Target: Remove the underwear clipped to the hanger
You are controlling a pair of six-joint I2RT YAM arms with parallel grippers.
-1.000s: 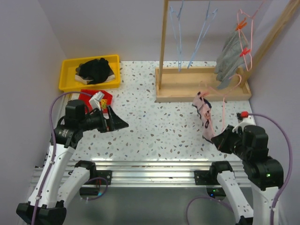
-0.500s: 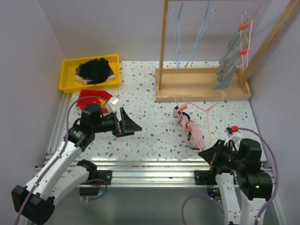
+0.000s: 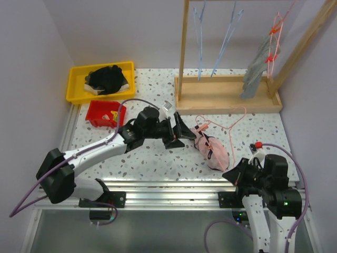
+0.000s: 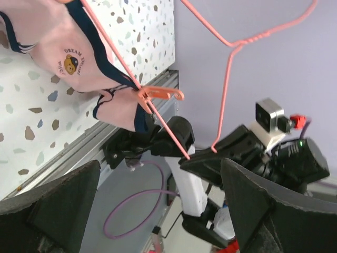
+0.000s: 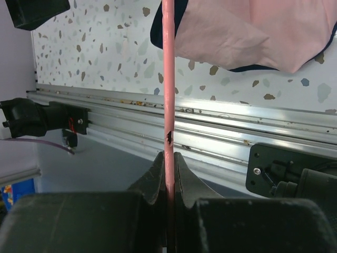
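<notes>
right wrist: right tool [image 5: 168, 158] pinches thin pink wire hanger [image 5: 168, 79], left tool [image 3: 185, 132] spread wide.

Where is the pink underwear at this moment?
The pink underwear is right of centre in the top view, clipped to the pink hanger, between the open jaws of the left gripper and the right gripper.

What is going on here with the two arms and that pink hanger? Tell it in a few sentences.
The right pincer is shut on the wire of the hanger, holding it low over the table. The pink briefs are fastened to it by an orange clip and appear to rest on the table. The left pincer is open beside the clipped end and grips nothing. The grey briefs hang at the rack.
</notes>
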